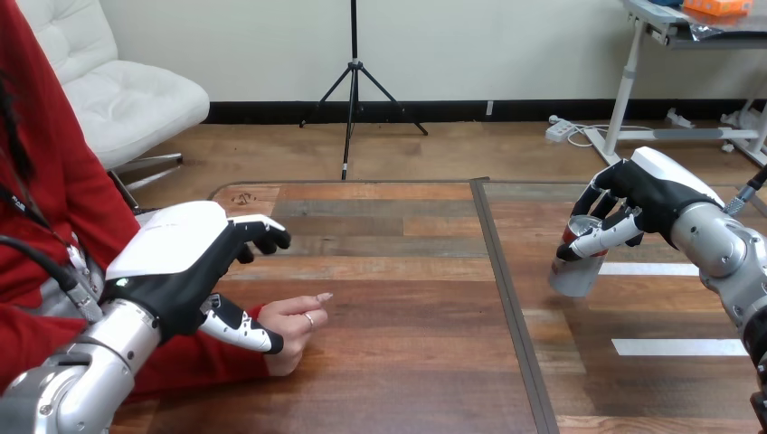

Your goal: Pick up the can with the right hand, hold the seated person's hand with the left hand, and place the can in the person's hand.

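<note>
Silver can [577,269] in right hand [644,201], right of seam [508,303].

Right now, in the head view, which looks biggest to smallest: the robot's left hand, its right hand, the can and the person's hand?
1. Left hand, largest, but nearest the camera.
2. Right hand.
3. The person's hand and the can look about alike; unranked.

Wooden table [398,362] — dark seam [511,307] down the middle.

The person's hand [294,325] rests on the tabletop [407,362] near its left edge, left hand [181,262] just beside it. Just right of the seam, the can [579,262] sits in the right hand [638,203].
</note>
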